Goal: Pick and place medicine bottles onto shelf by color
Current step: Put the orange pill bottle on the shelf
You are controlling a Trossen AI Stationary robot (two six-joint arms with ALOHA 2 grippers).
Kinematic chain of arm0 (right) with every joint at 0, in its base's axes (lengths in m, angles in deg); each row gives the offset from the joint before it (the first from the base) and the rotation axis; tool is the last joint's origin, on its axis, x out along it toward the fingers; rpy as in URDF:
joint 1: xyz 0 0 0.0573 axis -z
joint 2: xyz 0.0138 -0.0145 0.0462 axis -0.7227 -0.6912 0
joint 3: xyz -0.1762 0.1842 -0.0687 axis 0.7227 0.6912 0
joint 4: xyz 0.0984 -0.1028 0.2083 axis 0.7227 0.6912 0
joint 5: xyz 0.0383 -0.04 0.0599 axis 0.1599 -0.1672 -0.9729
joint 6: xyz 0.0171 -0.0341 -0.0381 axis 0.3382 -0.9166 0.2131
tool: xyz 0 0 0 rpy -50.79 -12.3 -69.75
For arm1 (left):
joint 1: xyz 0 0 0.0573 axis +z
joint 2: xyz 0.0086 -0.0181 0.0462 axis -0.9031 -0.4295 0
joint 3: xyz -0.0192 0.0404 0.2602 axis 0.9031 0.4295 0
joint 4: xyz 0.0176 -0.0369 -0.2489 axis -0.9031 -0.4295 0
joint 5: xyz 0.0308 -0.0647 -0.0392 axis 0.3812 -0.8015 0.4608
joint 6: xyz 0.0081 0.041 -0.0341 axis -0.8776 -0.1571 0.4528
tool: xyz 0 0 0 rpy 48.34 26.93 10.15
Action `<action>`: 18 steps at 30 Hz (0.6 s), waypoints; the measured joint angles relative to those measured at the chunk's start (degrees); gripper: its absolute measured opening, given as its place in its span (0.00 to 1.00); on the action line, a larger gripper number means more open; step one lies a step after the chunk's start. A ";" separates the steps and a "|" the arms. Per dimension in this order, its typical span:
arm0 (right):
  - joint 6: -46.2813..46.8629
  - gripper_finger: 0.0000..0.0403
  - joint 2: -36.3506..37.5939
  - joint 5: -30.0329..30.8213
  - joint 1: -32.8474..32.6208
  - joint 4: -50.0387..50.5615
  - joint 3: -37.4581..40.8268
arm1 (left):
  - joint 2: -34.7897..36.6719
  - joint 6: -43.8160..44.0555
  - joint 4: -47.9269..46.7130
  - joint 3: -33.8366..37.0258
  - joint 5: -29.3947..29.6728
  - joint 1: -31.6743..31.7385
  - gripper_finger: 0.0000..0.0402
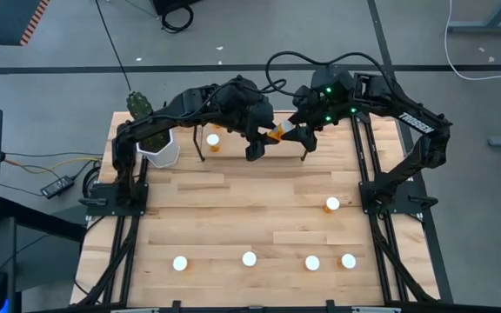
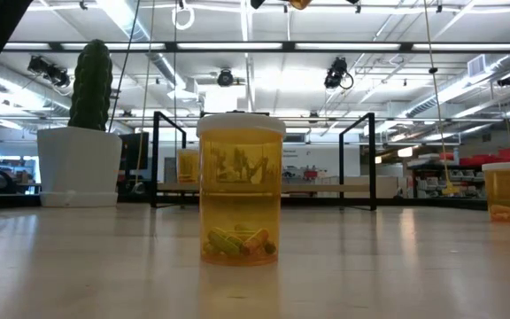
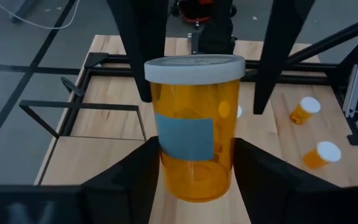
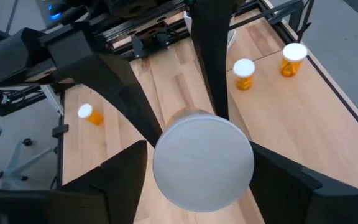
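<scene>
An orange medicine bottle (image 1: 275,133) with a white cap and a grey-blue label hangs in the air over the table's far middle, between my two grippers. My left gripper (image 3: 196,180) is shut on it. My right gripper (image 4: 201,180) stands open, with one finger on each side of the white cap (image 4: 202,163). The shelf (image 2: 264,188) stands on the table below them, and two bottles stand on its board. Several more bottles stand on their bases near the front edge (image 1: 249,258), and one stands at mid right (image 1: 332,204). My left gripper pinches the lower half of the bottle's orange body (image 3: 169,174) between its two fingers (image 3: 135,177), across the bottle. The bottle is lifted clear of table and shelf, its cap end (image 3: 194,68) toward my right gripper. Whether my right gripper's fingers (image 4: 120,177) touch the cap, I cannot tell.
A white pot with a cactus (image 1: 159,148) stands at the far left beside the shelf. Black arm frames run along the table's left edge (image 1: 116,226) and right edge (image 1: 390,226). Bare wood (image 1: 233,204) lies between the shelf and the front row of bottles.
</scene>
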 joint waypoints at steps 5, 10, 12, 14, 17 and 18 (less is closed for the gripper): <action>-0.11 0.62 0.00 0.11 0.02 0.01 0.00 | 0.00 -0.01 0.76 0.00 0.05 0.00 0.49; -0.70 0.58 0.02 0.21 0.02 0.02 0.00 | 0.00 -0.03 1.36 0.00 0.07 0.00 0.51; -0.82 0.55 0.02 0.95 0.02 0.00 0.00 | 0.00 -0.06 1.36 0.00 0.15 0.04 0.52; -1.37 0.54 0.02 1.54 0.02 -0.02 0.00 | 0.00 -0.10 1.36 0.00 0.31 0.07 0.52; -2.01 0.54 0.04 1.57 0.01 0.00 0.00 | 0.00 0.05 1.36 0.00 0.33 0.09 0.52; -2.14 0.54 0.04 1.56 0.00 0.00 0.00 | 0.00 0.08 1.34 0.00 0.35 0.03 0.52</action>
